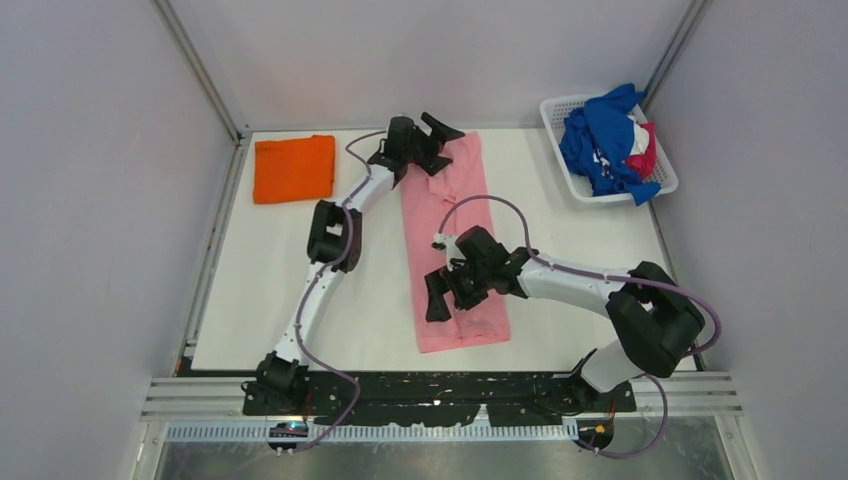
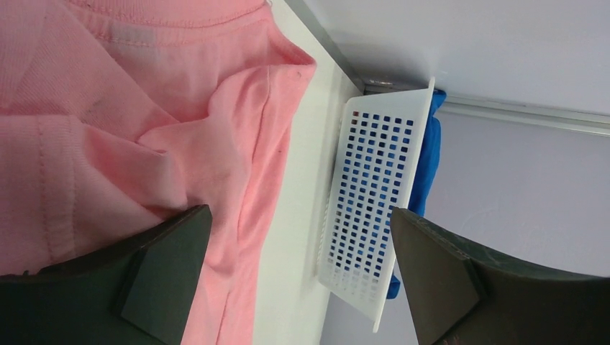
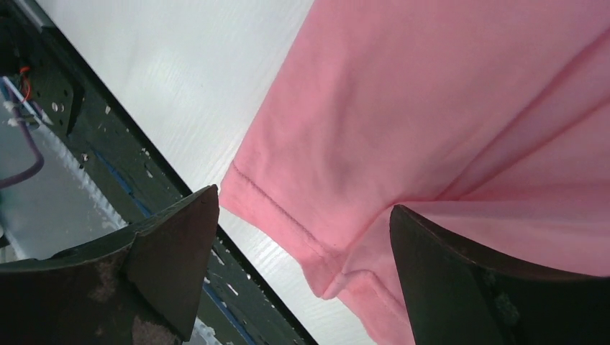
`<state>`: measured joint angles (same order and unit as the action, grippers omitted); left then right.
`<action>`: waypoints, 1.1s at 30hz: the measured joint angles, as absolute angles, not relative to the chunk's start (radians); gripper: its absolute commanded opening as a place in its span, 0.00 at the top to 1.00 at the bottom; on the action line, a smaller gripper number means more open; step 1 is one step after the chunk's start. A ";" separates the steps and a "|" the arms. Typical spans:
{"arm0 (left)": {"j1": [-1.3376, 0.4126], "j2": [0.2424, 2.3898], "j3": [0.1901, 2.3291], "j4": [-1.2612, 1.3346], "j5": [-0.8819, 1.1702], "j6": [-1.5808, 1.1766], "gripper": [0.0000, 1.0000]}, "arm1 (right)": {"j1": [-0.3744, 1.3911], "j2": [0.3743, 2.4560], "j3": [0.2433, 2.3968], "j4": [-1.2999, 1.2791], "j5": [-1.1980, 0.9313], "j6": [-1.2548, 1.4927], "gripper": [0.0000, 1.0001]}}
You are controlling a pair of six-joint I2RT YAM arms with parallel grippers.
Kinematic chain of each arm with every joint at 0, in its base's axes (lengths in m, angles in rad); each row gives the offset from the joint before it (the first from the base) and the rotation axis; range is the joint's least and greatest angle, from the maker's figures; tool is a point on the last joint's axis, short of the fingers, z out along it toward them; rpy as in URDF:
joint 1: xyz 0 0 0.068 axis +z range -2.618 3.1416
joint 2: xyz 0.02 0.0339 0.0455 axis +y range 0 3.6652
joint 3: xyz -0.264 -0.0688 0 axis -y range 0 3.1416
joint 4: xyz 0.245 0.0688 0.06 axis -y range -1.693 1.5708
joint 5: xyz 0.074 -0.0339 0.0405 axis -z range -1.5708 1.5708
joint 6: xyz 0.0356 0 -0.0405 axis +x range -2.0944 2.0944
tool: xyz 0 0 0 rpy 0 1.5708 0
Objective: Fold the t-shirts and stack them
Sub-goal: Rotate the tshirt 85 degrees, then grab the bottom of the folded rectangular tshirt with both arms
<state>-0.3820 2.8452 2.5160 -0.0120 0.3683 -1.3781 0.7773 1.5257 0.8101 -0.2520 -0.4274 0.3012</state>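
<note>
A light pink t-shirt (image 1: 420, 205) lies on the white table as a long narrow strip running from far to near. My left gripper (image 1: 447, 147) is open over its far end, one finger above the wrinkled pink cloth (image 2: 144, 108). My right gripper (image 1: 452, 300) is open just above its near end, the hem corner (image 3: 324, 284) between its fingers. A bright orange t-shirt (image 1: 293, 168) lies folded at the far left. Royal blue (image 1: 597, 135), magenta (image 1: 648, 155) and white (image 1: 634, 133) shirts are bunched in the basket.
The white slatted basket (image 1: 556, 108) stands at the far right corner and also shows in the left wrist view (image 2: 374, 187). The black mounting rail (image 1: 440, 392) runs along the table's near edge (image 3: 208, 129). Grey walls enclose the table on three sides.
</note>
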 measured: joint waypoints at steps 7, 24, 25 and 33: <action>-0.378 2.643 2.337 -0.086 0.422 -1.263 0.00 | 0.727 1.296 0.819 -0.314 -0.246 0.329 0.05; -0.558 1.322 1.131 -0.395 0.305 -0.768 0.00 | 0.476 0.916 0.605 -0.520 -0.156 0.419 0.01; -0.589 1.301 1.040 -0.414 0.299 -0.760 0.00 | 0.474 0.916 0.593 -0.535 -0.168 0.422 0.01; -0.820 1.290 0.679 -0.521 0.289 -0.807 0.11 | 0.474 0.916 0.512 -0.576 -0.249 0.452 0.12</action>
